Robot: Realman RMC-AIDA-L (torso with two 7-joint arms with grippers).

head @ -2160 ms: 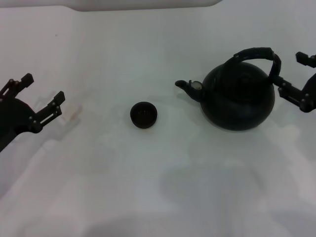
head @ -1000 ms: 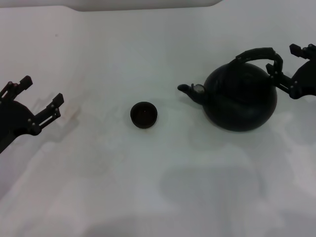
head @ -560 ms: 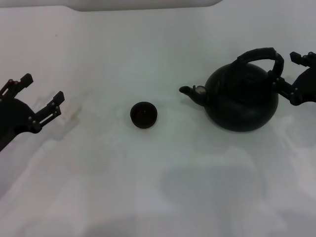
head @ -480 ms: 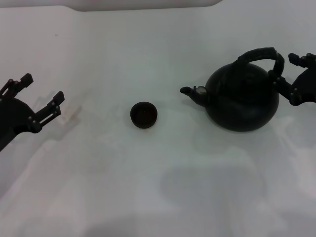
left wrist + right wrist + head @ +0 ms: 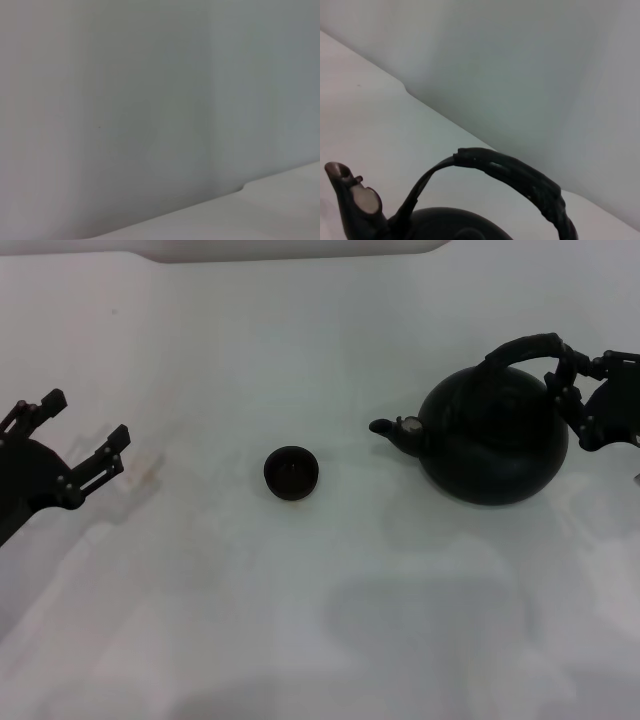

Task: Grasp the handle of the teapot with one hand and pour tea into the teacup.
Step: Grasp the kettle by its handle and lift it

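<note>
Our right gripper (image 5: 578, 390) has crept inward, nudging the teapot (image 5: 490, 440) slightly right.

Its fingers straddle the handle (image 5: 528, 348) at right of frame, closing on it. Left gripper (image 5: 85, 430) waits spread at far left. Teacup (image 5: 291, 472) sits centre-left; lifting and pouring remain. We read no markings.

the teapot (image 5: 495, 440) stands on the table (image 5: 300, 620) at the right side, its spout (image 5: 385, 428) pointing left toward the teacup (image 5: 291, 472), which sits well apart from it near the middle. the handle (image 5: 528, 347) arches over the pot's top. the right gripper (image 5: 583, 380) is at the handle's right end, just beside the pot. the left gripper (image 5: 85, 430) hangs at the far left, well apart from the teacup.
</note>
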